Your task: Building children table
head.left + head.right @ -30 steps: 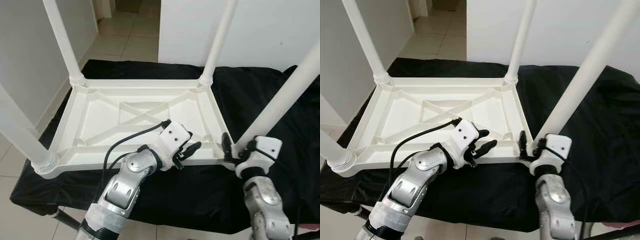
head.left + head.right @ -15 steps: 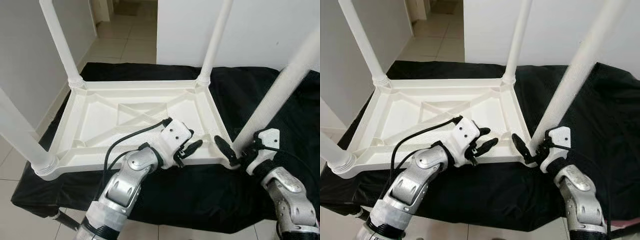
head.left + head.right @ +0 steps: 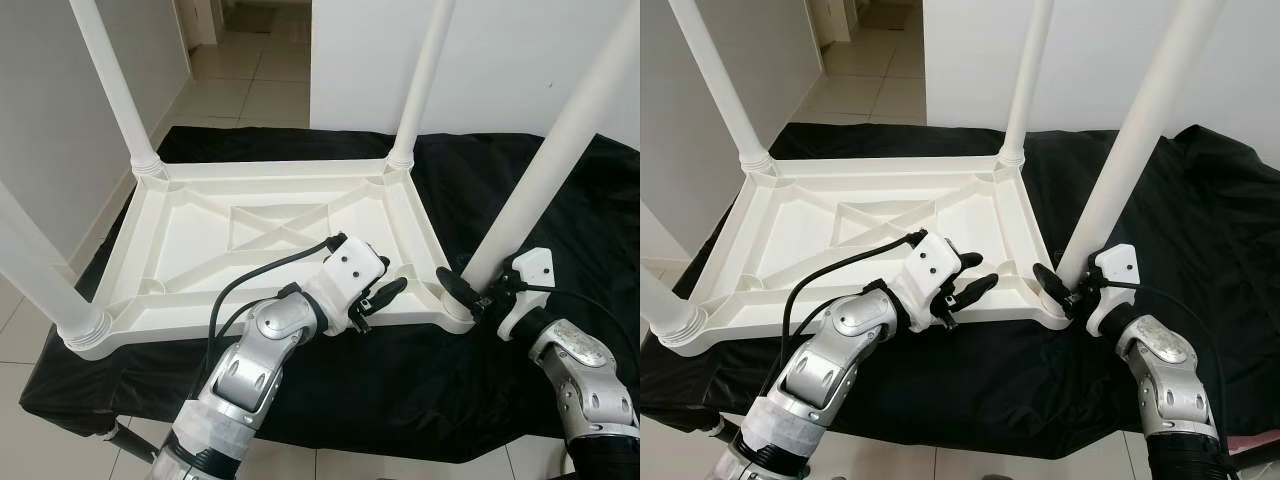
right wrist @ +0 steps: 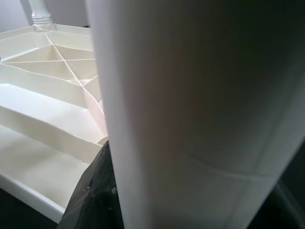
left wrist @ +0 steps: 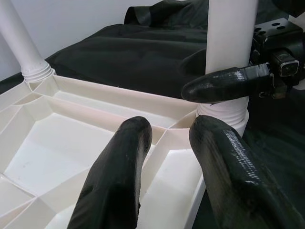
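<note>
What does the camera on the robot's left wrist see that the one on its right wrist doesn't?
The left wrist view alone takes in the left gripper, fingers parted above the upturned table top's rim, plus the right gripper's body at the near table leg. The right wrist view alone gives that leg's surface very close up. Both share the white ribbed underside and a far leg.
</note>
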### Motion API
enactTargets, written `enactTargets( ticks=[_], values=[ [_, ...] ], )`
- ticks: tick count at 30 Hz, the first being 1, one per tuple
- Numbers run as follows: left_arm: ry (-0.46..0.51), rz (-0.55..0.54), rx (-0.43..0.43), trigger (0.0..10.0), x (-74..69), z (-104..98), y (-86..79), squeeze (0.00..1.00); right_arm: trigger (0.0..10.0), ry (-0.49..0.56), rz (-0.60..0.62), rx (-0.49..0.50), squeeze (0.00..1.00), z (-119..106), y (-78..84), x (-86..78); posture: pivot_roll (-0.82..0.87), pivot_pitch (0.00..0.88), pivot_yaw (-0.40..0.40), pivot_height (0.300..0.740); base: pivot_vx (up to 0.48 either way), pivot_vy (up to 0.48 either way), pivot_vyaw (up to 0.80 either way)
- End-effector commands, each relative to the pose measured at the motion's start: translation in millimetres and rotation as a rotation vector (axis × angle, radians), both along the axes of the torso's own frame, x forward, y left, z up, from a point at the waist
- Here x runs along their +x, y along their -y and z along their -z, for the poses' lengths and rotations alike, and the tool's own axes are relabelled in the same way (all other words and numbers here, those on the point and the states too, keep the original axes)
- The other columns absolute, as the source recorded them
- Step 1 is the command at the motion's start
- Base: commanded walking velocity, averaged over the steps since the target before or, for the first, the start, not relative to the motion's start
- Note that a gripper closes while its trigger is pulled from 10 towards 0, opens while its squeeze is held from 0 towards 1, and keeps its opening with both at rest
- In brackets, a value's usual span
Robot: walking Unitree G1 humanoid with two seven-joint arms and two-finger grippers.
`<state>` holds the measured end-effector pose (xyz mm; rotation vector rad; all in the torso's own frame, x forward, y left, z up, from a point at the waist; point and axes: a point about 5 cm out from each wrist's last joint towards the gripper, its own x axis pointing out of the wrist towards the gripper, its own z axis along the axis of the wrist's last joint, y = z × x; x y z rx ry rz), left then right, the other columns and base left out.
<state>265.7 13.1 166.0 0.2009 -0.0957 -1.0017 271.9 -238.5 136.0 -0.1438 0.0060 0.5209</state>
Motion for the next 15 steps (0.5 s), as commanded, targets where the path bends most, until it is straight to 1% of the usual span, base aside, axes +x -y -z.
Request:
enactTargets(
  ticks=[1, 2, 3, 4, 7, 8, 9, 15],
  values=[
    [0.008, -0.066, -0.002, 10.0, 1.3, 2.4, -0.7, 0.00, 0.0, -0.053, -0.007, 0.004, 0.00, 11.6, 0.5, -4.3, -0.14, 0.000, 0.003, 0.740, 0.000, 0.000, 0.00],
    [0.008, -0.064, -0.002, 10.0, 1.3, 2.8, -0.5, 0.00, 2.2, -0.050, 0.030, 0.021, 0.00, 11.2, 2.7, -5.4, -0.14, 0.000, 0.001, 0.740, 0.000, 0.000, 0.00],
    [0.008, -0.064, -0.002, 10.0, 1.3, 3.2, -0.5, 0.00, 2.2, -0.048, 0.054, 0.033, 0.00, 11.3, 4.3, -6.1, -0.14, 0.000, 0.002, 0.740, 0.000, 0.000, 0.00],
    [0.008, -0.062, -0.001, 10.0, 1.4, 3.4, -0.2, 0.00, 10.0, -0.042, 0.090, 0.034, 0.00, 11.3, 4.0, -7.9, -0.15, 0.000, 0.000, 0.740, 0.000, 0.000, 0.00],
    [0.009, -0.060, -0.001, 10.0, 0.8, 3.7, 0.3, 0.00, 10.0, -0.031, 0.160, 0.043, 0.00, 11.3, 2.6, -11.6, -0.15, 0.000, 0.000, 0.740, 0.000, 0.000, 0.00],
    [0.009, -0.060, -0.001, 10.0, 0.8, 3.7, 0.3, 0.00, 10.0, -0.031, 0.160, 0.043, 0.00, 11.3, 2.6, -11.6, -0.15, 0.000, 0.000, 0.740, 0.000, 0.000, 0.00],
    [0.009, -0.059, 0.000, 10.0, 0.7, 3.9, 0.7, 0.00, 10.0, -0.025, 0.237, 0.046, 0.00, 11.9, 3.3, -12.9, -0.15, 0.000, 0.000, 0.740, 0.000, 0.000, 0.00],
    [0.009, -0.059, 0.000, 10.0, 0.7, 3.9, 0.7, 0.00, 10.0, -0.025, 0.237, 0.046, 0.00, 11.9, 3.3, -12.9, -0.15, 0.000, 0.000, 0.740, 0.000, 0.000, 0.00]
  ],
)
